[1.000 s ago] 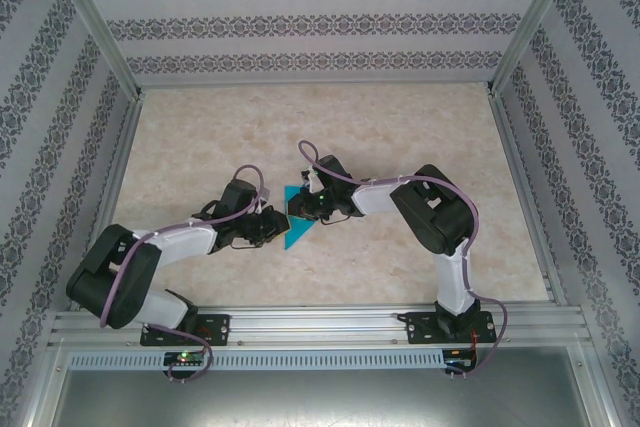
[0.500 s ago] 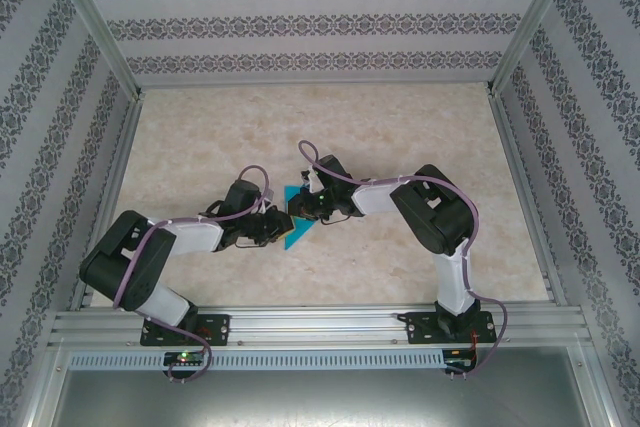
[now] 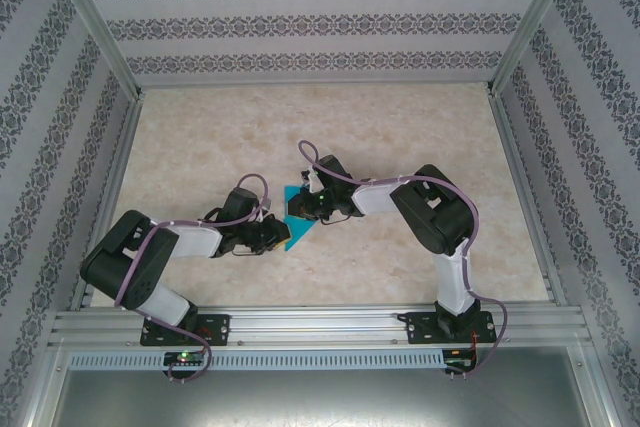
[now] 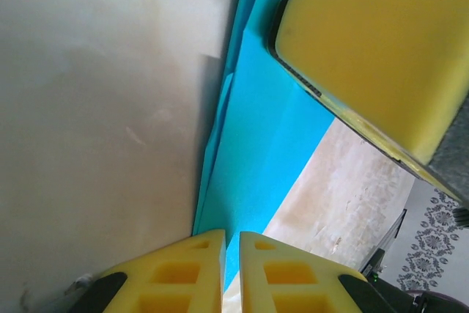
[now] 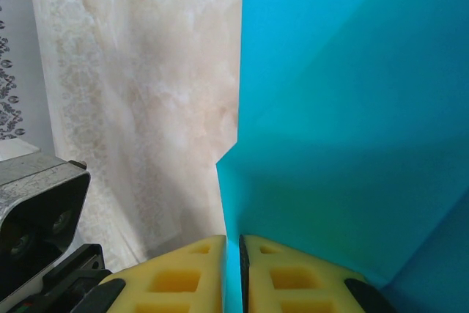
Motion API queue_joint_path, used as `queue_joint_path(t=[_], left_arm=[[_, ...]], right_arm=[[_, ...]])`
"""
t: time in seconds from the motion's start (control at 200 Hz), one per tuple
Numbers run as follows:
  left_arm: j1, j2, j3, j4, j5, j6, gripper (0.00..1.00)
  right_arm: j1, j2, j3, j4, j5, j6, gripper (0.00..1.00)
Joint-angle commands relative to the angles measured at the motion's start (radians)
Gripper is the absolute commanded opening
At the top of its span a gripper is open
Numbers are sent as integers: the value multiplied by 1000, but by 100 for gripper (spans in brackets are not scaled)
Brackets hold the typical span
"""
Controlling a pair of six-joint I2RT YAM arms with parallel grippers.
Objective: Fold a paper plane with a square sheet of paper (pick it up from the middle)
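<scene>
Swinging its elbow in toward the base since a second ago, the left arm is now sitting more folded, while its left gripper [image 3: 274,236] is staying at the near-left edge of the paper plane [image 3: 301,230]; the right arm is keeping the pose it had before. Seen from above, the teal paper is lying near the middle of the marbled table [image 3: 400,127], between the two wrists, with the right gripper [image 3: 299,209] reaching in over its far side. On the left wrist camera, the left gripper [image 4: 231,269] is pressing on the paper: its yellow fingers are standing almost together, with only a thin strip of teal running into the slit between them. From there the folded sheet [image 4: 271,130] is stretching away as a narrow layered band, and a yellow fingertip [image 4: 366,56] of the right gripper is pressing on it further along. On the right wrist camera, the right gripper [image 5: 233,273] is likewise pressing on the paper, its fingers nearly touching with a sliver of teal between them. Ahead of it the paper [image 5: 330,144] is spreading out in overlapping layers, with a diagonal fold edge crossing it and a small step in its left edge, where it is meeting the bare tabletop [image 5: 146,71].
</scene>
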Motion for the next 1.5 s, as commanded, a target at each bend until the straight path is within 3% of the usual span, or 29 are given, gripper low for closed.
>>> queue_joint_path(t=[0.0, 0.19, 0.53, 0.824, 1.034, 1.204, 1.494], left_arm=[[-13, -1, -37, -205, 18, 33, 16], [-16, -59, -27, -298, 9, 79, 17], [-17, -216, 22, -243, -29, 39, 17], [-21, -129, 35, -60, 17, -3, 18], [-37, -59, 50, -23, 42, 5, 18], [-39, -33, 51, -140, 7, 43, 18], [-40, -18, -45, -182, 25, 24, 18]], right_arm=[[5, 28, -36, -98, 72, -7, 15], [6, 30, -37, -93, 71, -7, 15], [10, 29, -34, -103, 75, -12, 11], [12, 36, -32, -102, 78, -8, 11], [11, 38, -30, -105, 77, -9, 12], [11, 39, -30, -105, 78, -9, 12], [8, 37, -30, -108, 80, -11, 12]])
